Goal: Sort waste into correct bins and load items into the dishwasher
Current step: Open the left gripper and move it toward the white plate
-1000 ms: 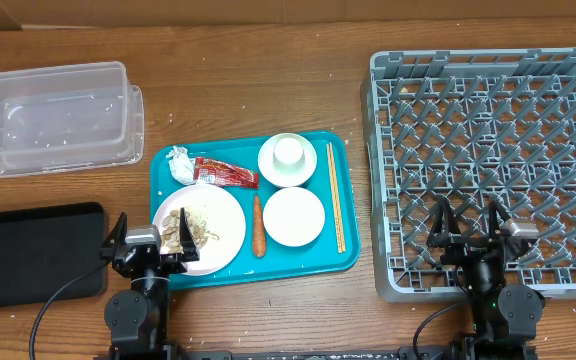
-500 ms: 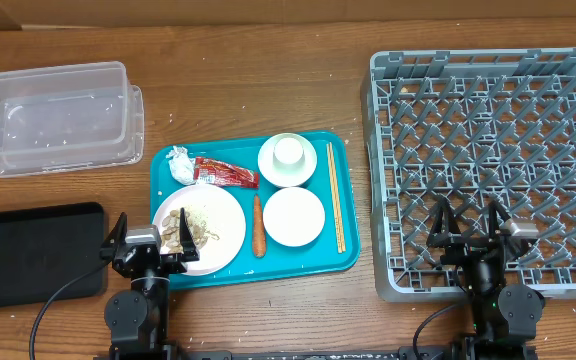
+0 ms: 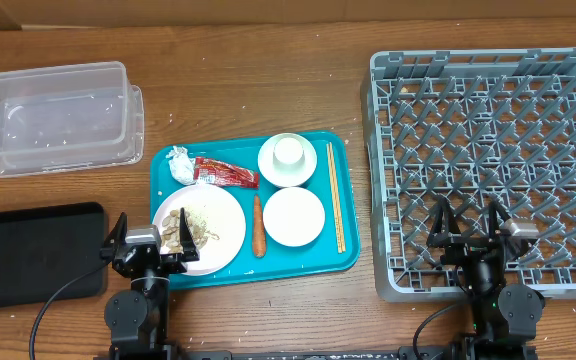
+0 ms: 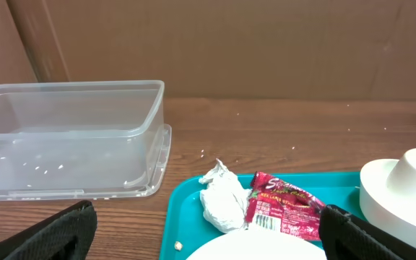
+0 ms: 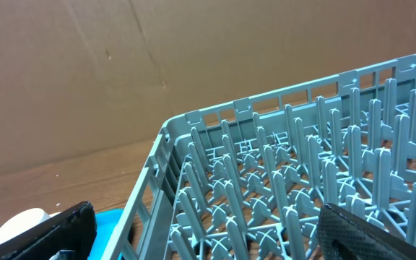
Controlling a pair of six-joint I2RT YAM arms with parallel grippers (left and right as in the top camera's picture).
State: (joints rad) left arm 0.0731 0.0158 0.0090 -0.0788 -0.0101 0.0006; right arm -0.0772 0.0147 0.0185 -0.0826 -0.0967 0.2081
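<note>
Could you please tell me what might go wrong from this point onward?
The chopsticks lie flat on the teal tray, so a pinch could slip. The cup sits on a bowl; lifting that bowl might topple it. The plate carries loose food scraps, which could spill if it tilts.

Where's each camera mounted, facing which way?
Overhead: above the wooden table, looking straight down; left gripper and right gripper at bottom.
Left wrist: low, facing the clear rectangular plastic tub and red crinkled wrapper; own fingers below.
Right wrist: low, over the grey plastic dish rack; own fingers below.
Overhead shares tub, wrapper, rack.
</note>
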